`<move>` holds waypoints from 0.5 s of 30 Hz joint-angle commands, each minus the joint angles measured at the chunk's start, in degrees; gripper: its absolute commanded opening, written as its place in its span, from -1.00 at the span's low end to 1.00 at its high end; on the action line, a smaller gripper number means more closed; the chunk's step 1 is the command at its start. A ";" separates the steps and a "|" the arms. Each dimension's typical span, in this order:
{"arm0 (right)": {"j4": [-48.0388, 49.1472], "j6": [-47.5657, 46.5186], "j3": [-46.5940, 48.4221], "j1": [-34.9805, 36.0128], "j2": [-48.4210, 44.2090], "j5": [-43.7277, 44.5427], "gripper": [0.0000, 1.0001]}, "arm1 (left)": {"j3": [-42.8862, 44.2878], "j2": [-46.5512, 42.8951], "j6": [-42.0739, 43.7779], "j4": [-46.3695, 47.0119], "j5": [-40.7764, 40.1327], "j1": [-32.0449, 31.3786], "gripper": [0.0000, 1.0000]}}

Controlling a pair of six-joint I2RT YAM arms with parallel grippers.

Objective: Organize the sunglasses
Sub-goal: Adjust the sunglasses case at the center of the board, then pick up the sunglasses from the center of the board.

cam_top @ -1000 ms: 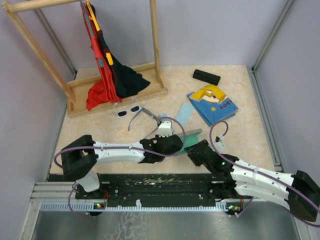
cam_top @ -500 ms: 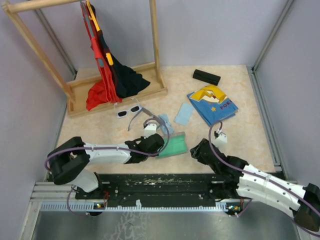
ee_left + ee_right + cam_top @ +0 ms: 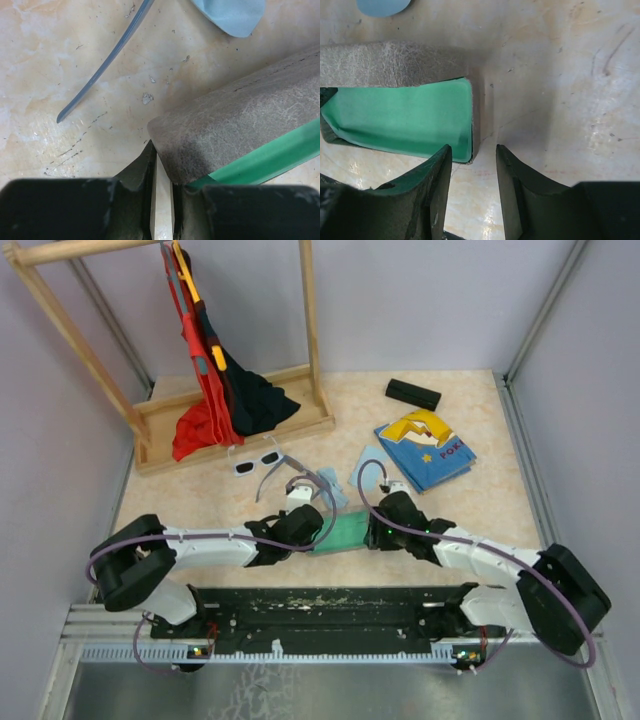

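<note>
**Opened up, nothing loaded yet**

The grey case (image 3: pixel 345 532) is clamped at its 9 o'clock end by the L gripper (image 3: pixel 162 170). The R gripper (image 3: pixel 474 165) is spread astride the 3 o'clock wall. The white sunglasses (image 3: pixel 257 460) and wire pair (image 3: pixel 283 472) are seen at 11 o'clock, nr the case. The wall should be nipped squarely w/ the lid kept wide.

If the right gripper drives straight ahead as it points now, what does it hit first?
Likely the end wall of the open green-lined case, just ahead of the right gripper, its open jaws about astride it.

top: overhead, wide | wrists: close, looking down | shared: green-lined case (image 3: pixel 345 533) (all three views)
</note>
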 commanded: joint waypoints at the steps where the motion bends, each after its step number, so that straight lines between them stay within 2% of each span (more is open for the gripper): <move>1: 7.21 -4.72 3.79 -0.37 3.68 -3.37 -0.20 | -0.54 -1.24 1.31 0.41 1.28 0.00 -0.65; 10: 7.01 -7.32 5.38 -0.37 7.52 1.75 -0.27 | -0.28 -0.68 1.73 0.86 2.11 0.00 -0.65; 15: 5.99 -8.20 6.35 -0.37 10.14 2.15 -0.43 | 0.08 -0.54 1.91 0.79 2.21 0.00 -0.66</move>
